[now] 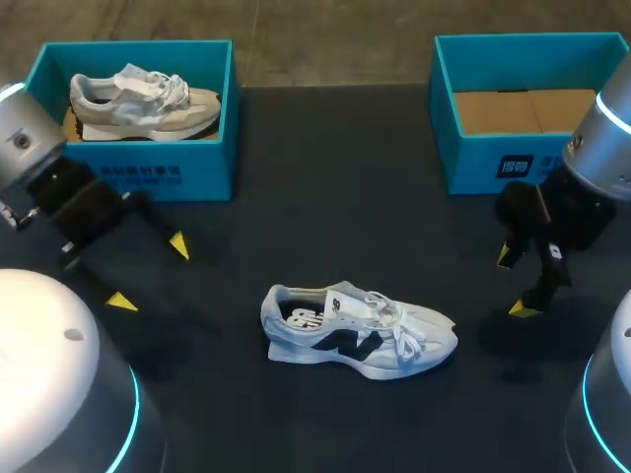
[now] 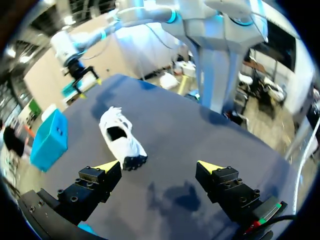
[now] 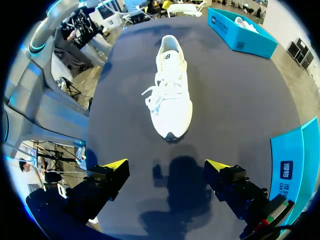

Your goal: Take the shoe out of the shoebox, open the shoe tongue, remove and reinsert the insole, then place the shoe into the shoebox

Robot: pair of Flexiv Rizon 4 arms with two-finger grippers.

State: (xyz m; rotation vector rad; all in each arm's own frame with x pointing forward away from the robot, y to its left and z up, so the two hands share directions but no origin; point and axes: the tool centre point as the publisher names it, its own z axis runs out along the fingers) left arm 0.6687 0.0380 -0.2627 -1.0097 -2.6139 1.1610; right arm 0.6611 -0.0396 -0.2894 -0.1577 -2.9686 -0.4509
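A white sneaker (image 1: 360,333) with dark side markings lies on its sole in the middle of the black table, toe toward the right. It also shows ahead of both grippers: sneaker (image 2: 121,139), sneaker (image 3: 171,95). My left gripper (image 1: 150,273) hangs open to the sneaker's left, nothing between its fingers; it shows as left gripper (image 2: 160,166). My right gripper (image 1: 513,283) hangs open to the sneaker's right, also empty, and shows as right gripper (image 3: 167,164). An empty teal shoebox (image 1: 523,108) with a cardboard floor stands at the back right.
A second teal shoebox (image 1: 138,168) at the back left holds a beige sneaker (image 1: 143,101). Bare table (image 1: 325,197) lies between the two boxes and around the white sneaker.
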